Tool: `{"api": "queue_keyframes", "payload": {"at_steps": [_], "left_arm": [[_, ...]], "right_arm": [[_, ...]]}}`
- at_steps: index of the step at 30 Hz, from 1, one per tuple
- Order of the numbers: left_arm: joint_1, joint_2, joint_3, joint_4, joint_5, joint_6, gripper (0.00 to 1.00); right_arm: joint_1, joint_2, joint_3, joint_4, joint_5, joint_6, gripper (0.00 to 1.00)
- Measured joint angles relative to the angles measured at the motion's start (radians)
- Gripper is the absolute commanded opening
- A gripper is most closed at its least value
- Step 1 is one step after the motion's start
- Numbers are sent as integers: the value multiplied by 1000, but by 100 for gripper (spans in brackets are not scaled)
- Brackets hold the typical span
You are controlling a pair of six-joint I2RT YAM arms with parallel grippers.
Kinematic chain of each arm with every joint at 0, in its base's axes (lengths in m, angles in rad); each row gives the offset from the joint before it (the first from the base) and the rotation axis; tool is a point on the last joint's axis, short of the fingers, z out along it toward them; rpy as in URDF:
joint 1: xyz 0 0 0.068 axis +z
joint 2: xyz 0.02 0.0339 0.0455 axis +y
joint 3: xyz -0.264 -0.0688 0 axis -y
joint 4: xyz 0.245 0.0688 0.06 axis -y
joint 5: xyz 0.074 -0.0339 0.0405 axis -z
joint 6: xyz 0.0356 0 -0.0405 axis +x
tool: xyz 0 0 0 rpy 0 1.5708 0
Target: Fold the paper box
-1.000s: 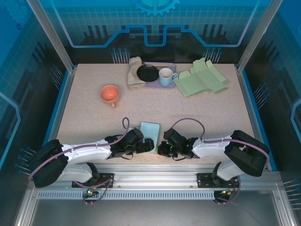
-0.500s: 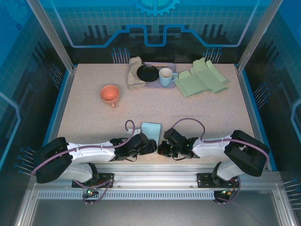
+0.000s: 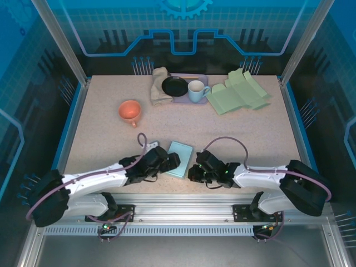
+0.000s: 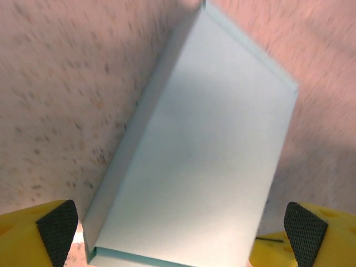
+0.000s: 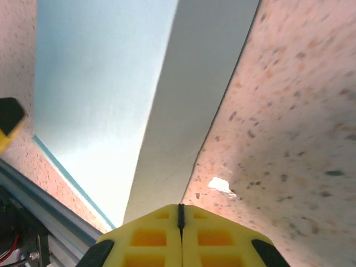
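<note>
The paper box (image 3: 180, 151) is a flat, folded pale blue packet lying tilted on the speckled table near the front edge. In the left wrist view the paper box (image 4: 206, 150) lies just ahead of my left gripper (image 4: 181, 236), whose black pads (image 4: 55, 225) stand wide apart and open, its near end reaching between them. From above, my left gripper (image 3: 170, 161) is at the box's near left corner. My right gripper (image 5: 179, 208) is shut, its yellow tips against the box's side wall (image 5: 194, 111). It sits at the box's near right side (image 3: 193, 171).
An orange cup (image 3: 130, 110) stands at mid-left. At the back are a beige cloth (image 3: 160, 84), a black plate (image 3: 174, 86) and a mug (image 3: 196, 90) on a purple tray (image 3: 202, 78), and flat green paper sheets (image 3: 239, 93). The table's front rail is on the near side of both grippers.
The box has turned a little and slid slightly away from the front edge. My left arm has swung so its open gripper faces the box's near end. The right gripper stays shut beside it.
</note>
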Motion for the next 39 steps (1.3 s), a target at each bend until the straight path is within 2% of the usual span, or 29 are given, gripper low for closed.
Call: {"api": "queue_keyframes", "payload": {"at_steps": [3,5,8,11,14,18,24,30,34,39], "left_arm": [[13,-72,-1,-54,-25,14,98],[13,-111,-11,-80,-27,14,98],[1,-148,-50,-90,-26,2,98],[-54,-137,-78,-94,-25,-23,97],[-104,-102,-83,-68,-18,-54,97],[-122,-47,-83,-4,-7,-92,95],[-122,35,-83,77,3,-124,92],[-122,127,-82,143,30,-163,91],[-87,158,-71,150,53,-163,88],[31,205,-31,161,61,-142,84]], "right_arm": [[0,-76,12,-108,79,-45,20],[-2,-123,41,-197,136,-93,31],[-16,-168,134,-328,220,-198,54],[-68,-173,235,-389,264,-314,62],[-163,-140,301,-393,244,-419,64],[-269,-6,347,-352,157,-538,64],[-283,243,472,-322,85,-658,63],[-285,388,554,-280,37,-725,63],[-291,431,557,-264,16,-726,62],[-321,435,536,-225,-13,-681,60]]}}
